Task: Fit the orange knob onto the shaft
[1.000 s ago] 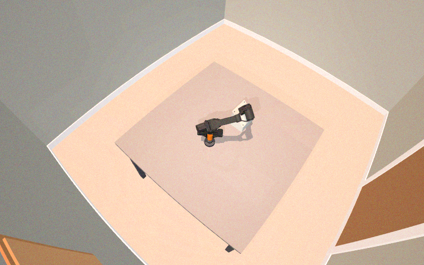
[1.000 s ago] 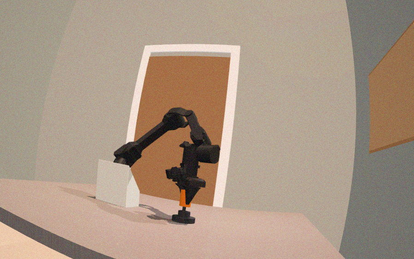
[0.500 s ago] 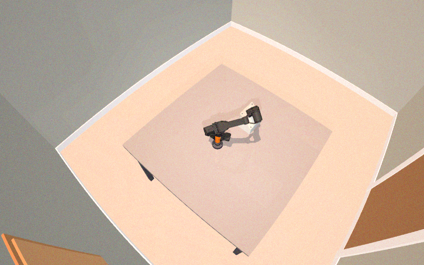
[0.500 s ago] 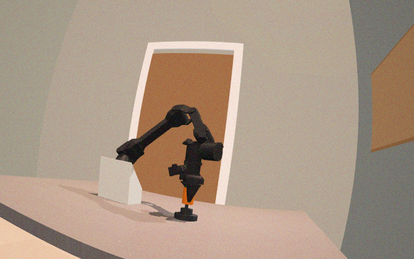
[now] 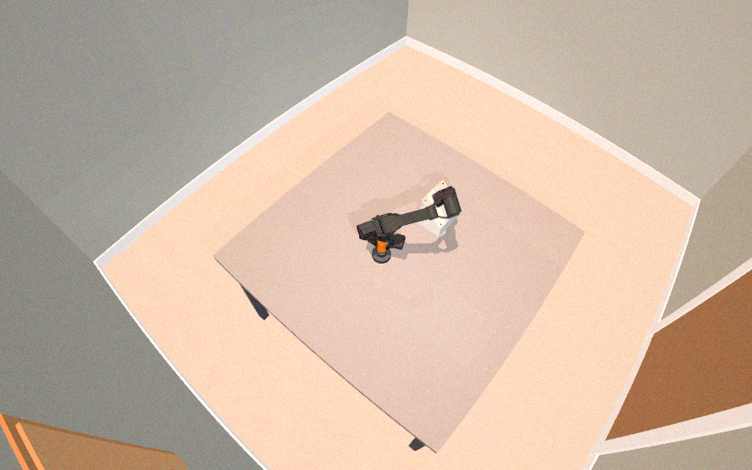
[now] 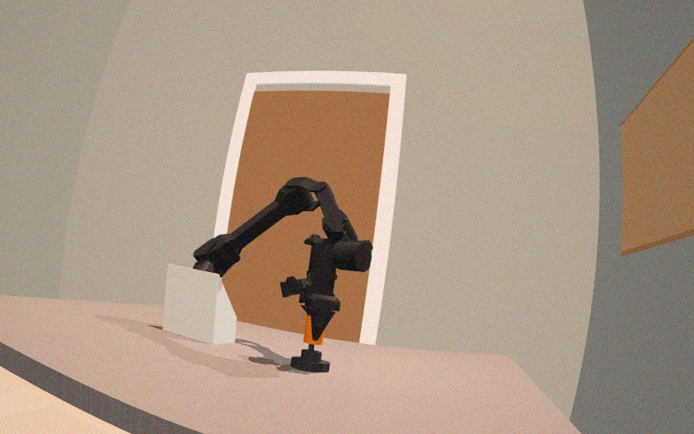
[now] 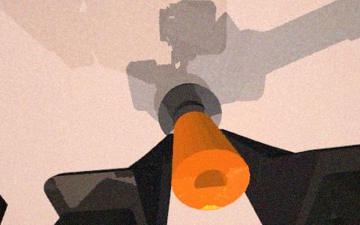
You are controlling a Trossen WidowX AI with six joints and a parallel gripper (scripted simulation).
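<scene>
The orange knob [image 5: 381, 248] [image 6: 308, 329] [image 7: 195, 138] stands upright between the fingers of my gripper [image 6: 315, 332] [image 7: 195, 136], which is shut on it. The D-shaped hole in the knob's top shows in the wrist view, its flat side toward the bottom of that view. The round dark pedestal [image 5: 380, 258] [image 6: 310, 366] [image 7: 212, 102] stands under the knob. A short piece of the dark shaft [image 6: 310, 347] shows between the knob's lower end and the pedestal in the exterior view. The knob is above the pedestal, not resting on it. The shaft's top and its flat side are hidden.
The arm's white base block [image 5: 440, 226] [image 6: 190, 304] stands on the pinkish table [image 5: 425, 326] [image 6: 420, 393], behind and left of the pedestal in the exterior view. The arm arches over from it. Arm shadows lie around the pedestal.
</scene>
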